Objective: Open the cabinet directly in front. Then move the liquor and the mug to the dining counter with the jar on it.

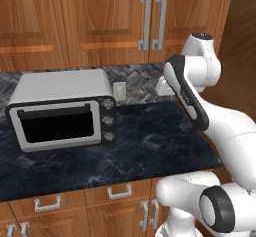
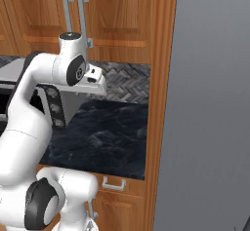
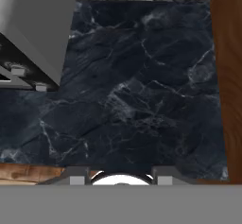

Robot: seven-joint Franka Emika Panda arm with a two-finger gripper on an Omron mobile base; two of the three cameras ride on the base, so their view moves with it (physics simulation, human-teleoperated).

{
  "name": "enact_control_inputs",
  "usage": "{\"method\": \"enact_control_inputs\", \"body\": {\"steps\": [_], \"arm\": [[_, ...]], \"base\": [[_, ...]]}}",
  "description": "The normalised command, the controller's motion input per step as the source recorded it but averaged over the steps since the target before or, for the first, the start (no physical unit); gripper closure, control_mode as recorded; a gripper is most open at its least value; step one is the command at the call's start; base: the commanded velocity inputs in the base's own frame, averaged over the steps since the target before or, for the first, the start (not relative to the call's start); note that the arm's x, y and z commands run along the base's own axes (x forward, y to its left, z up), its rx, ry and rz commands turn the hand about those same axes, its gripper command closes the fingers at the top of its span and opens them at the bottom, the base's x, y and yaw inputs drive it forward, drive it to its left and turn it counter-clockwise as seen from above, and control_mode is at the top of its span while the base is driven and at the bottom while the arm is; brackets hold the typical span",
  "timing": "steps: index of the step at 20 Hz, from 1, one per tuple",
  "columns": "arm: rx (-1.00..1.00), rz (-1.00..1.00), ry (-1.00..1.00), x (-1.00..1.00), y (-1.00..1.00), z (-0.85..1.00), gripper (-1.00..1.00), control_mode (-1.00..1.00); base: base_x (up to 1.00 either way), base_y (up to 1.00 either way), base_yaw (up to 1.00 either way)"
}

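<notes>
The cabinet [image 1: 115,21] is the reddish-brown double-door wall unit straight ahead, and both doors are closed. Its two long grey bar handles [image 1: 152,20] stand side by side at the door seam; the right base view has them at its upper left [image 2: 74,18]. My gripper [image 3: 120,176] hangs over the black counter, below the handles and pointing down. Its fingertips [image 3: 78,176] stand apart with nothing between them. In the right base view the hand [image 2: 95,76] sits just in front of the backsplash. The liquor, the mug and the dining counter are out of view.
A silver toaster oven [image 1: 62,108] stands on the left of the black marbled counter [image 1: 150,141]. A wall outlet [image 1: 120,90] sits on the herringbone backsplash. A tall wooden panel [image 2: 161,79] and a grey wall [image 2: 215,103] close off the right. Low drawers [image 1: 120,192] lie under the counter.
</notes>
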Motion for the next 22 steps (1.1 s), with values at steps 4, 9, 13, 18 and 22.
{"method": "enact_control_inputs", "body": {"steps": [4, 9, 13, 18, 22], "arm": [[0.00, 0.00, -0.23, -0.38, 0.00, 0.07, -1.00, -1.00], [0.00, 0.00, -0.46, -0.43, 0.02, 0.50, -1.00, -1.00], [0.01, 0.00, -0.56, -0.66, 0.00, 0.66, -1.00, -1.00], [0.00, 0.00, -0.69, -0.50, 0.05, 0.69, -1.00, -1.00], [0.00, 0.00, -0.78, -0.79, 0.00, 0.61, -1.00, -1.00]], "base": [[0.00, 0.00, 0.00], [0.00, 0.00, 0.00], [0.00, 0.00, 0.00], [0.00, 0.00, 0.00], [0.00, 0.00, 0.00]]}}
